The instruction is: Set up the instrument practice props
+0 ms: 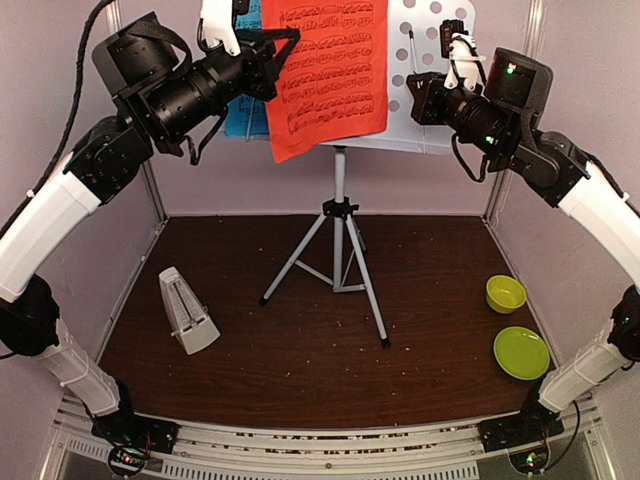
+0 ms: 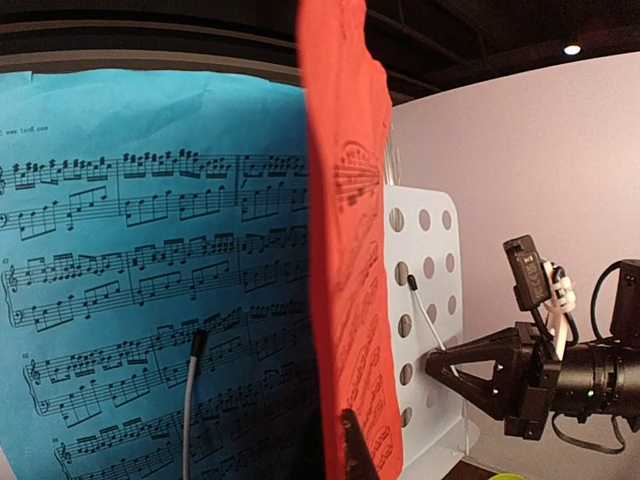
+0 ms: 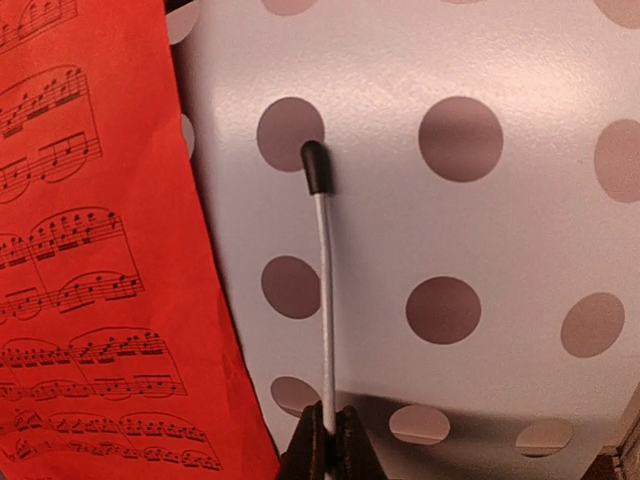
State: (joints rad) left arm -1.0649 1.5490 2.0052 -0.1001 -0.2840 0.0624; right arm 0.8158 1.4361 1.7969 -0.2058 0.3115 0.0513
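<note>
The white perforated stand desk [image 1: 430, 80] sits atop the grey tripod [image 1: 338, 250]. The blue sheet [image 1: 243, 115] rests on the desk's left side and fills the left half of the left wrist view [image 2: 140, 280]. My left gripper [image 1: 283, 45] is shut on the left edge of the red sheet [image 1: 330, 70], which hangs in front of the desk, seen edge-on in the left wrist view [image 2: 345, 250]. My right gripper [image 1: 415, 95] is shut on the desk's white page-holder wire [image 3: 322, 270], gripping it around the middle. The white metronome [image 1: 187, 312] stands on the table at the left.
A lime-green bowl [image 1: 505, 293] and a lime-green plate [image 1: 521, 352] sit at the right of the brown table. A second page-holder wire [image 2: 190, 400] lies over the blue sheet. Walls close in the sides and back.
</note>
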